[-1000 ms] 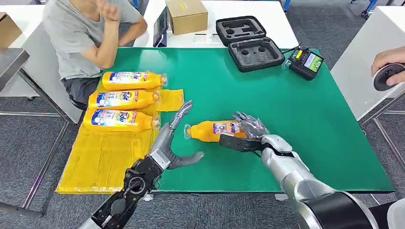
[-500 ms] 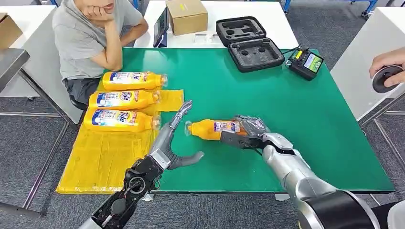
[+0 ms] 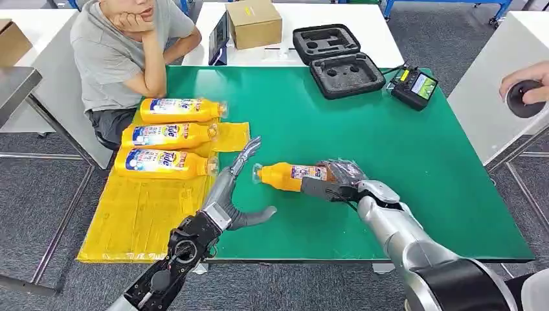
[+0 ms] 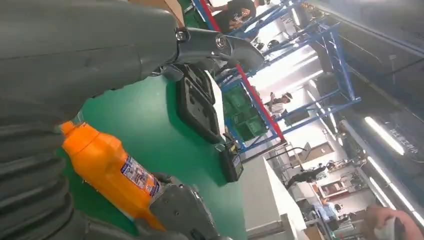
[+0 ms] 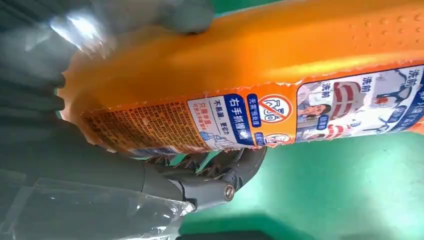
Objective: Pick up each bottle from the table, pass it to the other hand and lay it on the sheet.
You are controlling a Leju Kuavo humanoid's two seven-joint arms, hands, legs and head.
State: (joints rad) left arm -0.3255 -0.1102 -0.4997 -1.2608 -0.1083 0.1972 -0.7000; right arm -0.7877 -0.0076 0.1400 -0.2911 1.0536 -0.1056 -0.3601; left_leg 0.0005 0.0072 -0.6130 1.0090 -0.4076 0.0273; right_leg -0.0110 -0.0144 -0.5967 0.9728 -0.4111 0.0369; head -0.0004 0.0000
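Observation:
An orange bottle (image 3: 289, 175) lies on its side on the green table (image 3: 414, 162), cap toward my left hand. My right hand (image 3: 341, 178) grips its base end; the right wrist view shows the fingers wrapped around the bottle (image 5: 260, 80). My left hand (image 3: 236, 191) stays open just beyond the cap, fingers spread and raised, not touching it. The left wrist view shows the bottle (image 4: 110, 167) close by. Three matching orange bottles (image 3: 169, 135) lie side by side on the yellow sheet (image 3: 139, 214) at the table's left edge.
A person (image 3: 123, 48) sits at the table's far left corner beside the sheet. An open black foam case (image 3: 338, 59), a small device (image 3: 414, 85) and a cardboard box (image 3: 252, 21) stand at the back. Another person's hand (image 3: 527, 91) holds a round object at the right.
My right hand has closed around the bottle's base and nudged the bottle slightly up and to the right. My left hand has stayed still. The seated person shifted posture.

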